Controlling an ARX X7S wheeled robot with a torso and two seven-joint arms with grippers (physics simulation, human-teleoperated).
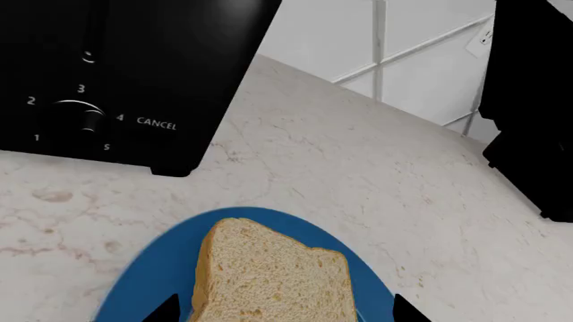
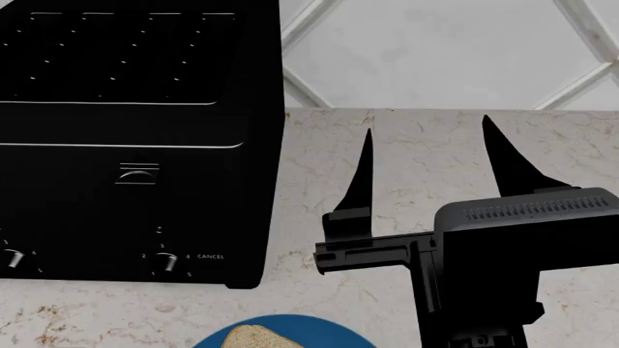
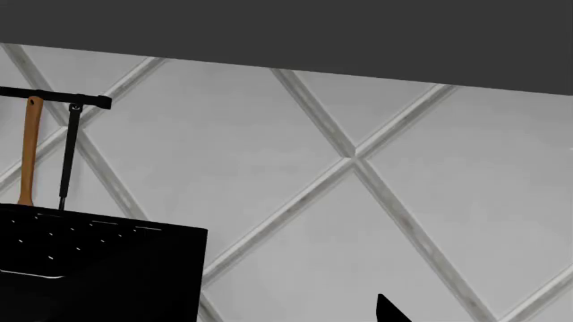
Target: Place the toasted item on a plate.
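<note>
Blue plate (image 1: 147,282) on the marble bench (image 1: 358,168) already carries the toast (image 1: 268,275), lying flat just in front of the black toaster (image 1: 117,74), so I judge the placing done. My left fingers (image 1: 170,310) stand spread either side of the slice, not touching it; my right fingers (image 2: 363,181) hang spread and empty above the bench.

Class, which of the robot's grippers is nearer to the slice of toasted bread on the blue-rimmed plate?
Left. The left gripper hangs directly over the slice of toasted bread on the blue-rimmed plate. The right gripper is open above bare counter, farther back.
</note>
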